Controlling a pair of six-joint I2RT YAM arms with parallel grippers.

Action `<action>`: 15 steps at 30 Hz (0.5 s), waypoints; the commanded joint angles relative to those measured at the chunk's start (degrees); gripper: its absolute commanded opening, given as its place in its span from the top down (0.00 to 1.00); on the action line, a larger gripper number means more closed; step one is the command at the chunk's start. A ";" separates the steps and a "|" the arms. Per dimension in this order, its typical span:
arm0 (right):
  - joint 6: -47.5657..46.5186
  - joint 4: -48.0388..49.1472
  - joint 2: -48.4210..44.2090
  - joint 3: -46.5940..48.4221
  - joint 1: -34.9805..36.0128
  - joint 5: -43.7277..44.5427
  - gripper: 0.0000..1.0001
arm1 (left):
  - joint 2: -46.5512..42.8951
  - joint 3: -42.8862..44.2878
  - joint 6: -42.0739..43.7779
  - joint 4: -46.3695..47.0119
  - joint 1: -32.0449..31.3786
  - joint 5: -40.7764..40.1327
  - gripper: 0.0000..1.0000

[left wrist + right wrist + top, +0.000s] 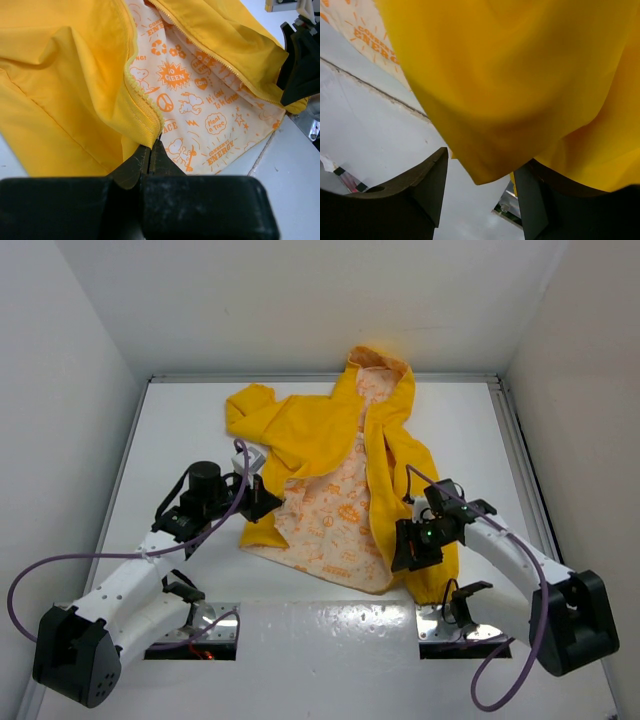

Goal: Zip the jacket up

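The yellow hooded jacket (325,425) lies open on the white table (180,450), hood at the far side, with its orange-printed white lining (335,515) showing. My left gripper (262,498) is shut on the bottom corner of the jacket's left front panel, right at the zipper edge (137,92); in the left wrist view its jaws (151,149) are closed together on the yellow hem. The other zipper edge (215,55) runs along the right panel. My right gripper (408,545) is open at the lower right panel. In the right wrist view a yellow fold (520,75) hangs between its spread fingers (481,162).
White walls enclose the table on three sides, with a raised rim (510,430) on the right. Metal base plates (195,635) (465,630) sit in slots at the near edge. Purple cables (60,570) loop beside both arms. The right gripper also shows in the left wrist view (300,60).
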 commanded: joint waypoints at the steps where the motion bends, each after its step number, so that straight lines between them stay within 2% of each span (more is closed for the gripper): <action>1: -1.63 2.05 0.34 -0.86 -0.33 0.43 0.45 | -0.59 1.08 0.59 1.27 -0.60 -0.07 1.00; 9: -4.01 3.19 1.31 -2.63 -3.23 -2.56 0.53 | -0.59 0.55 0.59 1.27 -0.60 -0.07 1.00; 15: -4.81 6.09 1.14 -3.68 -7.71 -13.71 0.53 | -0.59 0.55 0.07 1.79 -0.60 -0.07 1.00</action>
